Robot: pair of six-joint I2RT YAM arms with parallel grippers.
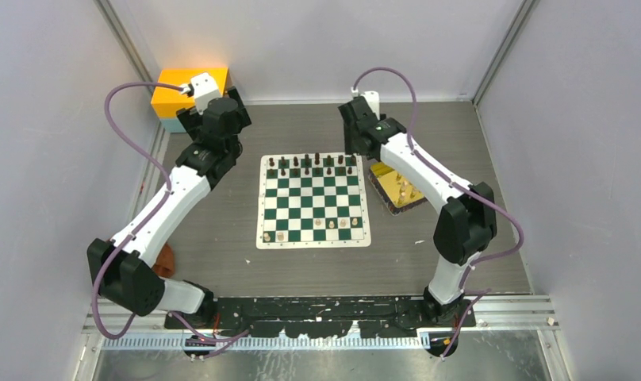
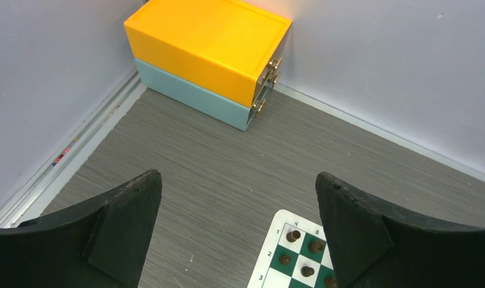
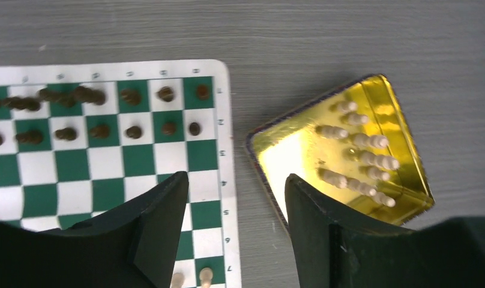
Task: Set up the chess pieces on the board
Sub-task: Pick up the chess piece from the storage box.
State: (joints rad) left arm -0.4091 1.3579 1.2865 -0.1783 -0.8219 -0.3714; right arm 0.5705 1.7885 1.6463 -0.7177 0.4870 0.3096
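Left tool (image 2: 238, 195) and right tool (image 3: 236, 191) both hover, jaws wide apart, empty.

Dark pieces (image 1: 312, 165) seemingly upright on the board (image 1: 313, 203).

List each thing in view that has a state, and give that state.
Board, flat, partly set.
Tray, open-topped.
Dark pieces, on the board's far two rows.
Pale pieces on board, few, near two rows.
Pale pieces in tray, standing upright, not yet placed.
Orange box, shut, stacked on teal box.
Left claw, open, empty.
Right claw, open, empty.
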